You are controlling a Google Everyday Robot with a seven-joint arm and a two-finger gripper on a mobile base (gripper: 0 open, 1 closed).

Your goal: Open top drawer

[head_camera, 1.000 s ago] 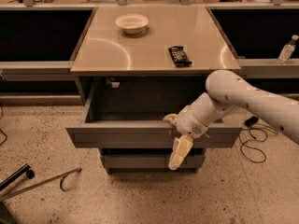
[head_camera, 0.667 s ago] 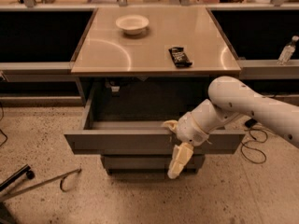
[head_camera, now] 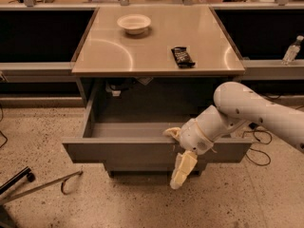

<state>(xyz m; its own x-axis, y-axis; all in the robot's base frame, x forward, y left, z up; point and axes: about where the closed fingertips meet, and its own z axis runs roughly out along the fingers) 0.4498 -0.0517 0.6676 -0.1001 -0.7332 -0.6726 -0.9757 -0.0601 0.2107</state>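
The top drawer (head_camera: 123, 152) juts well out from under the countertop (head_camera: 142, 56). The gripper (head_camera: 172, 156) sits at its front rim, fingers spread apart, one hooked over the edge. Speckled floor (head_camera: 118, 201) lies ahead.

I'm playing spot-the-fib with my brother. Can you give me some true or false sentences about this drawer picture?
1. The top drawer is pulled out from under the countertop. True.
2. The gripper is up on the countertop next to the bowl. False: it is down at the top drawer's front panel, right of the middle.
3. A white bowl sits on the countertop. True.
4. The black packet lies inside the top drawer. False: it lies on the countertop, to the right of the white bowl.
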